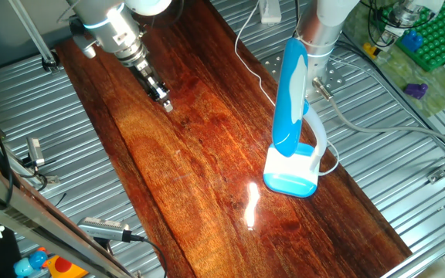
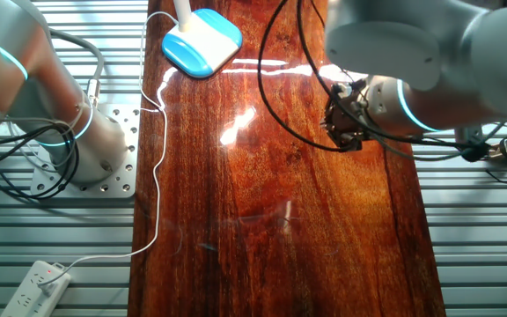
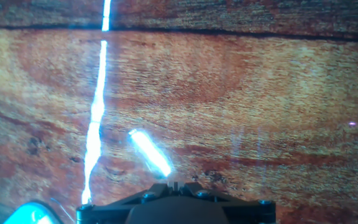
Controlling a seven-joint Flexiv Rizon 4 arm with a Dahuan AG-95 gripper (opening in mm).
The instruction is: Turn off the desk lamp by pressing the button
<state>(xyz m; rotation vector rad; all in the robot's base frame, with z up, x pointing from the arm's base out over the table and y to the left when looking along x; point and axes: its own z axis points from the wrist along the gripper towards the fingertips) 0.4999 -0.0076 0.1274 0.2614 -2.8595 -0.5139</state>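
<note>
Above the wooden table (image 1: 207, 170), well apart from the desk lamp (image 1: 293, 131), the fingers are closed and hold nothing.

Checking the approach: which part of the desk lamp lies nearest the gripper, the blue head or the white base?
The white base. In the other fixed view it sits on the wooden table closest to the gripper.

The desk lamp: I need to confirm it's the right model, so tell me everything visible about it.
The desk lamp looks like glossy plastic: a long bright-blue flat head, curved white neck, squarish white base with light-blue rim. It stands upright on the wooden table, near one edge. A thin white cord trails from it. The gripper is well apart from it.
</note>
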